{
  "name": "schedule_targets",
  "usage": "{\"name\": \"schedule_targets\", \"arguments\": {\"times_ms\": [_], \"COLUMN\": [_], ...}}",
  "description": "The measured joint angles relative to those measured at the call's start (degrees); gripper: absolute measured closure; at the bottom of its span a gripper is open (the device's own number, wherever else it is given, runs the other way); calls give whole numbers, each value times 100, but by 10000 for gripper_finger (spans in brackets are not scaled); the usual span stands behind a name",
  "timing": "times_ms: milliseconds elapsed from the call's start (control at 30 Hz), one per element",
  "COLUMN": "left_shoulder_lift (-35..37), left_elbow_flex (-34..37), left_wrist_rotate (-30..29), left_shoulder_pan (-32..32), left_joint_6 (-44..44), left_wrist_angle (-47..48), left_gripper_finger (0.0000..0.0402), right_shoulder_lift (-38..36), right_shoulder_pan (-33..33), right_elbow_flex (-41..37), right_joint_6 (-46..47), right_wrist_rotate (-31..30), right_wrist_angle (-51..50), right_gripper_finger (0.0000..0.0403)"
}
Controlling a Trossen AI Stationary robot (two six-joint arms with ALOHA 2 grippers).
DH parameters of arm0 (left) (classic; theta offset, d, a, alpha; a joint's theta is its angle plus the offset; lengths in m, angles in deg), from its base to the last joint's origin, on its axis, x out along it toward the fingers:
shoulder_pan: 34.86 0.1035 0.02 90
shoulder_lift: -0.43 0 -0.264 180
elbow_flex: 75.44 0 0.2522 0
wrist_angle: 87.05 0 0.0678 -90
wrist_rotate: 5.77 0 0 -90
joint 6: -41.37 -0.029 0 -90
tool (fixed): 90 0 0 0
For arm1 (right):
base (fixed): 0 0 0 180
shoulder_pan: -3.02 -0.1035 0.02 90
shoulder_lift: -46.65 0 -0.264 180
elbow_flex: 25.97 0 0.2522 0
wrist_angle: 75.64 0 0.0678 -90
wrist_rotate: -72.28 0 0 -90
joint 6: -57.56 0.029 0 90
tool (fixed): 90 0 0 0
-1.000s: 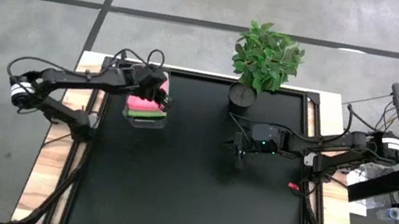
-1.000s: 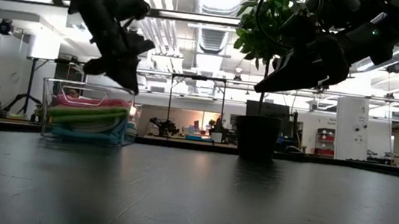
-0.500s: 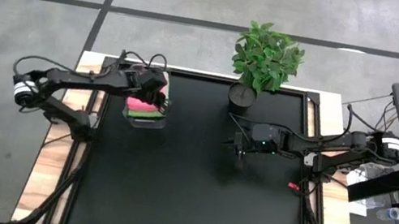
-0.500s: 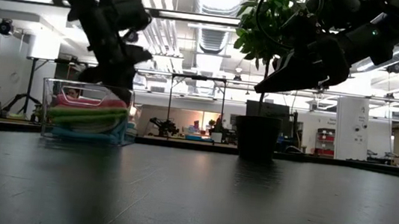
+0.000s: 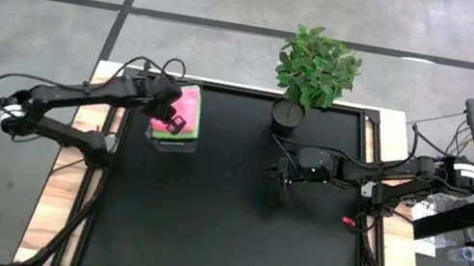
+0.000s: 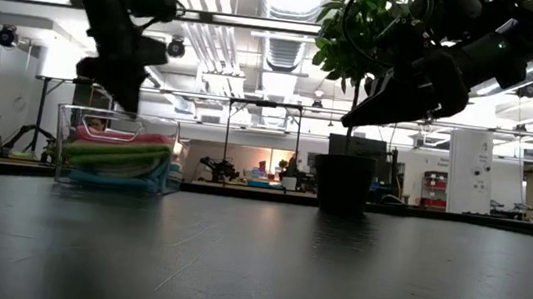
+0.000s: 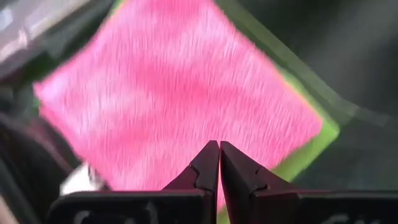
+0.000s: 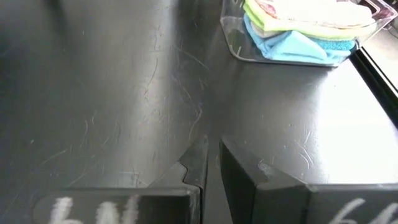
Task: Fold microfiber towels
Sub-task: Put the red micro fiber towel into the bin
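A clear bin (image 5: 171, 141) at the table's far left holds a stack of folded towels. A pink towel (image 7: 186, 93) lies on top, with a lime green one (image 7: 311, 146) under it and light blue (image 8: 292, 46) at the bottom. My left gripper (image 7: 219, 149) is shut and empty, and hovers above the pink towel; in the low view (image 6: 120, 93) it is clear of the bin's rim. My right gripper (image 5: 284, 181) is shut and empty. It hangs above the bare table right of centre and also shows in its wrist view (image 8: 213, 158).
A green potted plant (image 5: 312, 68) stands at the far edge, just behind my right gripper; its dark pot shows in the low view (image 6: 343, 183). The black tabletop (image 5: 218, 237) stretches bare from the middle toward the near edge.
My left gripper first dipped down to the bin's top. It then rose and drew back toward the table's left edge, so more of the pink towel is uncovered. The towels have stayed in the bin.
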Motion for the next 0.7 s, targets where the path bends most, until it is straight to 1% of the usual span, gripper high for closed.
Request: {"name": "schedule_targets", "arguments": {"times_ms": [200, 533, 700], "left_shoulder_lift": [-127, -731, -749], "left_elbow_flex": [6, 9, -384], "left_wrist_rotate": [-25, -30, -25], "left_shoulder_pan": [-2, -2, -4], "left_joint_6": [269, 424, 422], "left_wrist_angle": [634, 537, 1311], "left_gripper_finger": [402, 401, 402], "right_shoulder_lift": [1, 1, 1], "right_shoulder_pan": [9, 7, 7], "right_elbow_flex": [0, 0, -7], "right_joint_6": [0, 0, 0], "right_wrist_rotate": [-1, -2, 0], "right_wrist_angle": [33, 31, 31], "right_gripper_finger": [369, 369, 369]}}
